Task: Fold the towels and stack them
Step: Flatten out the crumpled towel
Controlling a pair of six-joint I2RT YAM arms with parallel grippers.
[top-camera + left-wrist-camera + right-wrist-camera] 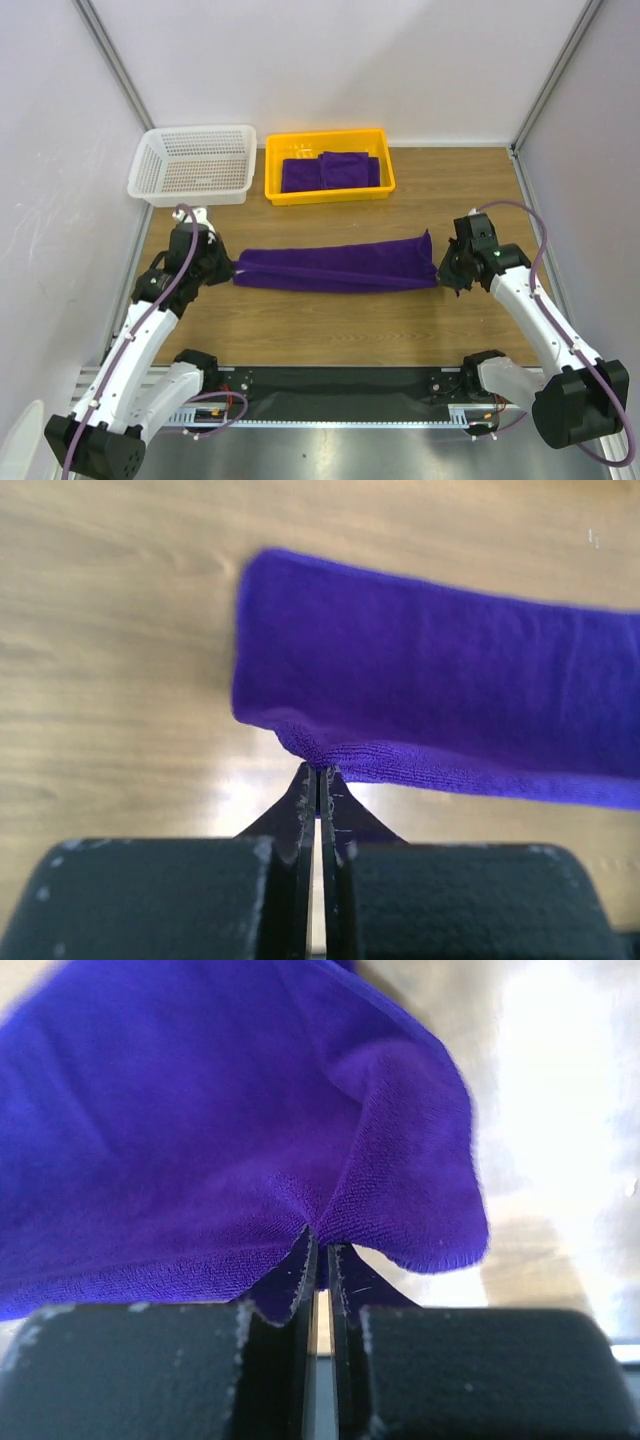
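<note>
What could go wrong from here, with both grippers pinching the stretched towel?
1. The left gripper seems to hold only the thin hem of the towel. Any further pull apart could slip it free.
2. The right gripper pinches a bunched, puckered corner, so the edges may not line up and the fold could come out skewed.
</note>
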